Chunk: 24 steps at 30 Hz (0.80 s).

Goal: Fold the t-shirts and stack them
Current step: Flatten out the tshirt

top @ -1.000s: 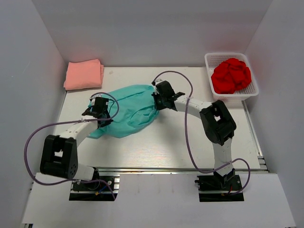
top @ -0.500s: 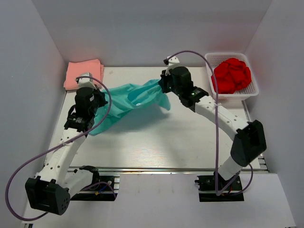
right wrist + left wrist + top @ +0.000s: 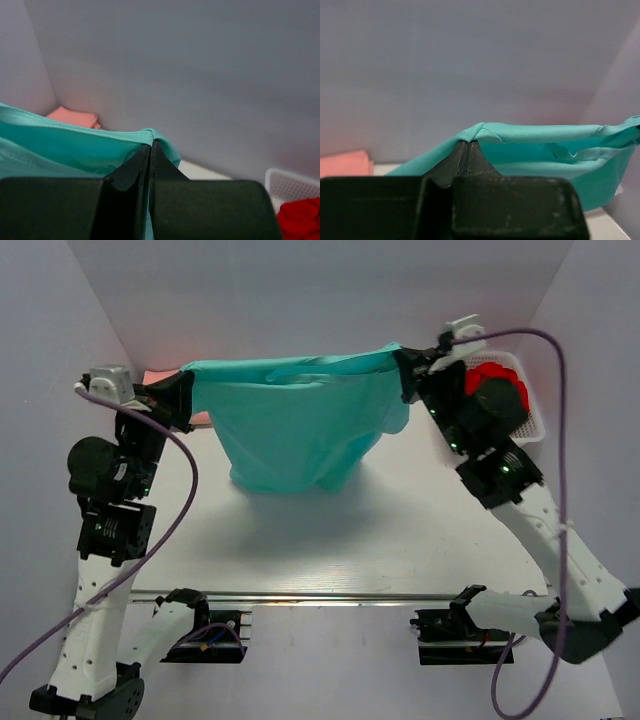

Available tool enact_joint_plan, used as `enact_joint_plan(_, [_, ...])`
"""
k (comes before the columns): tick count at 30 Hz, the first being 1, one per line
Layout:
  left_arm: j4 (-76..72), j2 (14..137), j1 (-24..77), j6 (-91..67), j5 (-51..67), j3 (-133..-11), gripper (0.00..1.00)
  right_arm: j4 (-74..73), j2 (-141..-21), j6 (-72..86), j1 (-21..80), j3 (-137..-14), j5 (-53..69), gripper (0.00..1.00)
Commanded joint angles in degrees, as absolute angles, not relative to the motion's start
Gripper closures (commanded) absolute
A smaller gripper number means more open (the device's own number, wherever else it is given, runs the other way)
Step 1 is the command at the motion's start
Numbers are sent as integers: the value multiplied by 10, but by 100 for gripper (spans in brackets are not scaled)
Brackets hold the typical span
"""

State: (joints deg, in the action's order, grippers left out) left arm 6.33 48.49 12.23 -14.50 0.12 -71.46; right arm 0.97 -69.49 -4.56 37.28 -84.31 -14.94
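The teal t-shirt (image 3: 300, 430) hangs stretched in the air between both arms, high above the table, its lower part drooping toward the surface. My left gripper (image 3: 185, 390) is shut on its left top corner; in the left wrist view (image 3: 466, 144) the cloth (image 3: 545, 145) drapes over the closed tips. My right gripper (image 3: 402, 365) is shut on the right top corner, also seen in the right wrist view (image 3: 151, 146) with teal cloth (image 3: 60, 145) to its left. The folded salmon-pink t-shirt (image 3: 160, 375) lies at the back left, mostly hidden. The red t-shirt (image 3: 500, 390) sits crumpled in the basket.
The white mesh basket (image 3: 530, 430) stands at the back right, partly behind my right arm. White walls enclose the table on three sides. The pink shirt (image 3: 72, 117) and the basket rim (image 3: 295, 180) show in the right wrist view.
Both arms have risen and spread apart, lifting the teal t-shirt off the table and pulling its top edge taut between them.
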Motion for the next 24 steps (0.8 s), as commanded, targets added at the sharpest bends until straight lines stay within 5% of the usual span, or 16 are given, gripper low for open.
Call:
enact_joint_plan(1, [42, 468, 123, -126, 74, -751, 100, 30, -615, -96, 372, -874, -108, 100])
enact_joint_plan(12, [42, 423, 117, -126, 182, -854, 100, -25, -500, -105, 371, -938, 67, 100])
enact_joint_plan(24, [49, 472, 117, -126, 141, -861, 100, 32, -541, -121, 372, -899, 2, 100])
